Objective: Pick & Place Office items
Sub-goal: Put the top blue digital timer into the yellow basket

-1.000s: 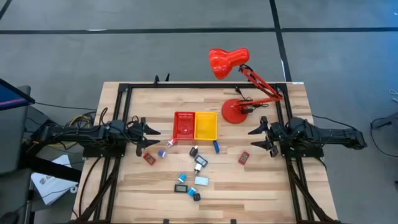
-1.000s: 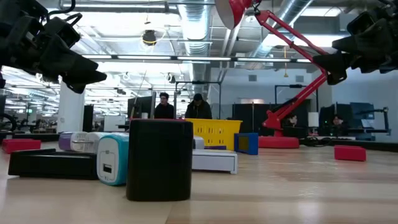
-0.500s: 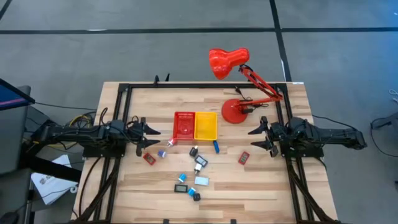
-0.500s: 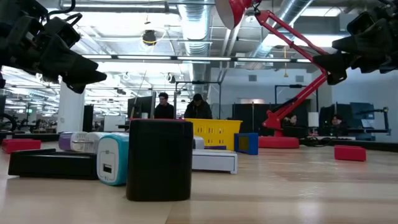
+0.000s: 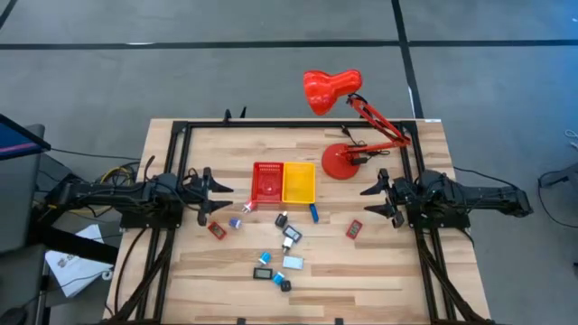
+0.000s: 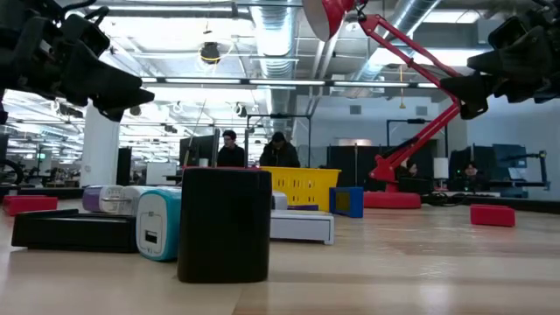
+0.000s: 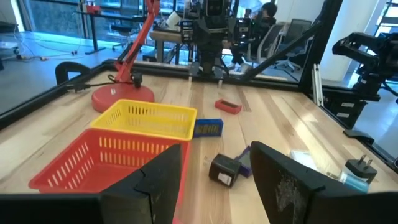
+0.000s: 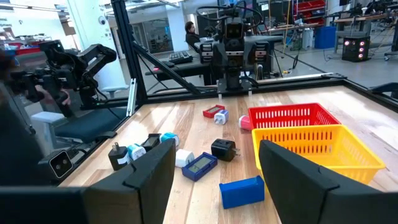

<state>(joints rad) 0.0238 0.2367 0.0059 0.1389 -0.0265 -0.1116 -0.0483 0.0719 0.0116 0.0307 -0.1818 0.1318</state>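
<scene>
The wooden table (image 5: 379,271) carries a red desk lamp (image 5: 348,135) behind the red bin (image 5: 267,182) and yellow bin (image 5: 299,181). The left gripper (image 5: 215,199) hovers left of the red bin, the right gripper (image 5: 372,200) right of it, both spread open and empty. The office items (image 5: 282,242) lie scattered just in front of the bins.

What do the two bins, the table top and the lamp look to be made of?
Red bin and yellow bin: likely moulded plastic, with slotted walls and a uniform, slightly glossy colour. Table top: light wood planks, with visible grain and seams and a smooth finish. Lamp: glossy red shade, plastic or painted metal, cannot tell which; thin arms suggest metal.
</scene>
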